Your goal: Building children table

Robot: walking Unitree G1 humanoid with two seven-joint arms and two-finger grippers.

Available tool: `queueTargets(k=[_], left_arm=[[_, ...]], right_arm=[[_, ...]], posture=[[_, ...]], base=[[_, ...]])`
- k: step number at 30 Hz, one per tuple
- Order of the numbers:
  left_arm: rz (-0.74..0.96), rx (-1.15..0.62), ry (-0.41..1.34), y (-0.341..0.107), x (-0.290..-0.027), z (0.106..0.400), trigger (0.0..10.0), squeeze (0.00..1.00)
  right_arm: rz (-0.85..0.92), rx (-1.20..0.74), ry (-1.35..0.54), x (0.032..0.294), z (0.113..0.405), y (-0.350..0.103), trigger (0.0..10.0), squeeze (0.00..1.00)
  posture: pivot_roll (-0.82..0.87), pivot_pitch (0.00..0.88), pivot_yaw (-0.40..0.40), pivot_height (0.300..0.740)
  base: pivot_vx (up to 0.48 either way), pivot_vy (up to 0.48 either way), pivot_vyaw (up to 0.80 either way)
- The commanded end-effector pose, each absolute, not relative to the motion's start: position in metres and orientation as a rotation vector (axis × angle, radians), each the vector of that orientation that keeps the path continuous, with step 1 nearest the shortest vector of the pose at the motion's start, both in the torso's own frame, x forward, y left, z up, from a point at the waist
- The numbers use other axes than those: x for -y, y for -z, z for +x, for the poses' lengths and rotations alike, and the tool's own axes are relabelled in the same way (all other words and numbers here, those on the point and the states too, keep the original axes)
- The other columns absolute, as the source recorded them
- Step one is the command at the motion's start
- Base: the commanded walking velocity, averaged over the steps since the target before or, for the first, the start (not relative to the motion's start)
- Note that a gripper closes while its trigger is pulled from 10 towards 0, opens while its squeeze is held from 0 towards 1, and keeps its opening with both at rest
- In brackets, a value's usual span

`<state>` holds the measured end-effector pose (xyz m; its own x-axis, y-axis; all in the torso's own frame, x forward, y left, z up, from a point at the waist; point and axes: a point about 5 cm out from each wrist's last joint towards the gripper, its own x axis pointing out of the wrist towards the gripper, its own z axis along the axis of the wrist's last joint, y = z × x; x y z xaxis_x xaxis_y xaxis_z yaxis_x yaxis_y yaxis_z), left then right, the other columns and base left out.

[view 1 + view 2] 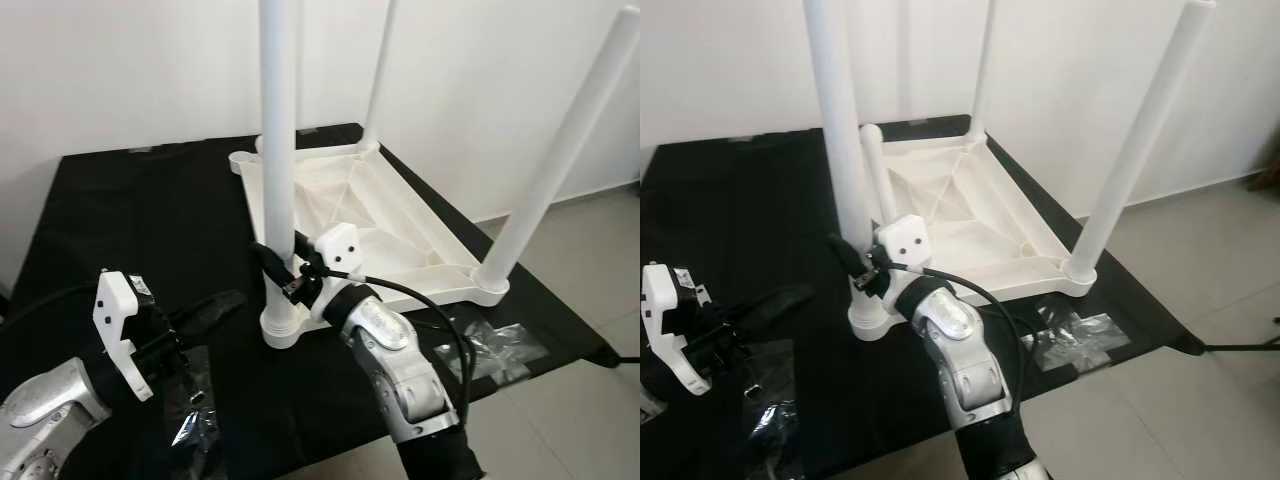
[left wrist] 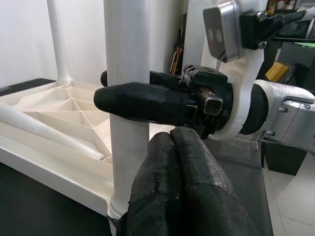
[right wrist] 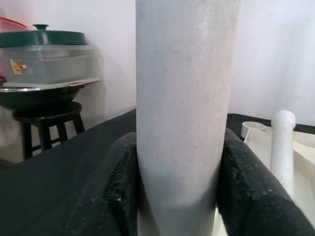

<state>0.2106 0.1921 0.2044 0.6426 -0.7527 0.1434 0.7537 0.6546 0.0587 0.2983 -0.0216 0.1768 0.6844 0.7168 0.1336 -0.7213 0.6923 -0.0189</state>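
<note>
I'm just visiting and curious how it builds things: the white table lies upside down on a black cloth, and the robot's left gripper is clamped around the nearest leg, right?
Not quite: it is the right gripper that is clamped around the nearest table leg, as the right wrist view shows. The left gripper sits shut beside it, holding nothing. The white table does lie upside down on the black cloth.

A plain white wall backs a black-covered work surface standing on a pale grey tiled floor.
</note>
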Motion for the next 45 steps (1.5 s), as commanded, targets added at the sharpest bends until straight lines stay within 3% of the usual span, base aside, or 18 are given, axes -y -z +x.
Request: queueTargets(k=[1, 4, 6, 7, 8, 9, 13, 15, 24, 25, 26, 27, 39, 44, 45], left_arm=[[0.009, 0.144, 0.857, -0.203, -0.194, 0.210, 10.0, 0.00], [0.009, 0.143, 0.859, -0.203, -0.194, 0.211, 10.0, 0.00], [0.007, 0.143, 0.859, -0.203, -0.193, 0.212, 10.0, 0.00], [0.007, 0.144, 0.858, -0.203, -0.192, 0.213, 10.0, 0.00], [0.006, 0.145, 0.858, -0.203, -0.192, 0.213, 10.0, 0.00], [0.005, 0.146, 0.857, -0.203, -0.192, 0.214, 10.0, 0.00], [0.004, 0.147, 0.858, -0.202, -0.192, 0.214, 10.0, 0.00], [0.002, 0.147, 0.859, -0.202, -0.191, 0.214, 10.0, 0.00], [-0.001, 0.147, 0.859, -0.202, -0.190, 0.213, 10.0, 0.00], [-0.002, 0.147, 0.859, -0.202, -0.190, 0.212, 10.0, 0.00], [-0.002, 0.147, 0.859, -0.202, -0.190, 0.212, 10.0, 0.00], [-0.003, 0.147, 0.861, -0.202, -0.190, 0.212, 10.0, 0.00], [-0.010, 0.153, 0.868, -0.203, -0.187, 0.210, 10.0, 0.00], [-0.013, 0.155, 0.870, -0.203, -0.186, 0.209, 10.0, 0.00], [-0.014, 0.158, 0.870, -0.203, -0.186, 0.208, 10.0, 0.00]], right_arm=[[0.096, -0.107, -0.856, 0.010, 0.294, -0.135, 10.0, 1.00], [0.142, -0.064, -0.879, 0.010, 0.295, -0.150, 10.0, 1.00], [0.144, 0.034, -1.015, 0.015, 0.298, -0.175, 10.0, 1.00], [0.093, 0.089, -1.129, 0.023, 0.302, -0.189, 10.0, 0.45], [0.051, 0.116, -1.199, 0.029, 0.304, -0.197, 10.0, 0.45], [-0.018, 0.134, -1.281, 0.038, 0.306, -0.202, 10.0, 0.00], [-0.139, 0.112, -1.403, 0.053, 0.314, -0.205, 10.0, 0.00], [-0.178, 0.064, -1.439, 0.071, 0.333, -0.210, 10.0, 0.00], [-0.129, 0.071, -1.396, 0.084, 0.364, -0.238, 10.0, 0.00], [-0.124, 0.075, -1.397, 0.083, 0.366, -0.241, 2.6, 0.00], [-0.124, 0.075, -1.397, 0.083, 0.366, -0.241, 2.6, 0.00], [-0.117, 0.075, -1.411, 0.082, 0.367, -0.243, 0.0, 0.00], [-0.081, 0.007, -1.500, 0.082, 0.365, -0.224, 0.0, 0.00], [-0.071, -0.008, -1.466, 0.088, 0.365, -0.213, 0.0, 0.00], [-0.098, -0.039, -1.344, 0.083, 0.362, -0.195, 0.0, 0.00]], posture=[[0.10, 0.116, -0.054, 0.740], [0.10, 0.113, -0.051, 0.740], [0.10, 0.111, -0.054, 0.740], [0.10, 0.107, -0.055, 0.740], [0.10, 0.107, -0.055, 0.740], [0.10, 0.104, -0.056, 0.740], [0.10, 0.103, -0.056, 0.740], [0.11, 0.101, -0.058, 0.740], [0.12, 0.105, -0.063, 0.740], [0.13, 0.104, -0.064, 0.740], [0.13, 0.104, -0.064, 0.740], [0.13, 0.105, -0.065, 0.740], [0.14, 0.111, -0.073, 0.740], [0.12, 0.113, -0.082, 0.740], [0.11, 0.116, -0.093, 0.740]], base=[[0.000, 0.000, 0.00], [0.000, 0.000, 0.00], [0.000, 0.000, 0.00], [0.000, 0.000, 0.00], [0.000, 0.000, 0.00], [0.000, 0.000, 0.00], [0.000, 0.000, 0.00], [0.000, 0.000, 0.00], [0.000, 0.000, 0.00], [0.000, 0.000, 0.00], [0.000, 0.000, 0.00], [0.000, 0.000, 0.00], [0.000, 0.000, 0.00], [0.000, 0.000, 0.00], [0.000, 0.000, 0.00]])
